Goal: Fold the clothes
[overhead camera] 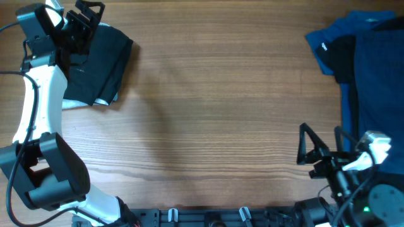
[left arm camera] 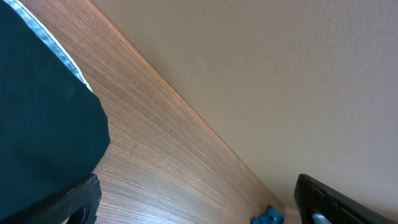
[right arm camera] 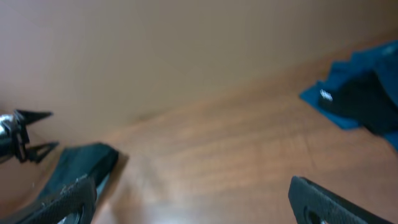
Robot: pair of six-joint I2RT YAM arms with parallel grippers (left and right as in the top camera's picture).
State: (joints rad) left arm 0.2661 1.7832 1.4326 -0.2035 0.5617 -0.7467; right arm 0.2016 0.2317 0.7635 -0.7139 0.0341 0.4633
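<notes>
A folded black garment (overhead camera: 101, 60) with a whitish lining edge (overhead camera: 76, 103) lies at the table's far left. My left gripper (overhead camera: 85, 25) hovers over its back edge, open, nothing between the fingers. In the left wrist view the black fabric (left arm camera: 43, 112) fills the left side, beside the open left gripper (left arm camera: 199, 211). More clothes, dark blue (overhead camera: 372, 69) with a black piece (overhead camera: 341, 53), are piled at the far right. My right gripper (overhead camera: 323, 150) stands open and empty near the front right edge. The right wrist view shows the folded garment (right arm camera: 81, 163) and the blue pile (right arm camera: 357, 87) beyond the open gripper (right arm camera: 196, 205).
Bare wooden tabletop (overhead camera: 214, 101) stretches between the folded garment and the pile. The left arm's white links (overhead camera: 38, 107) run along the left edge. The arm bases and a black rail (overhead camera: 208, 217) sit along the front edge.
</notes>
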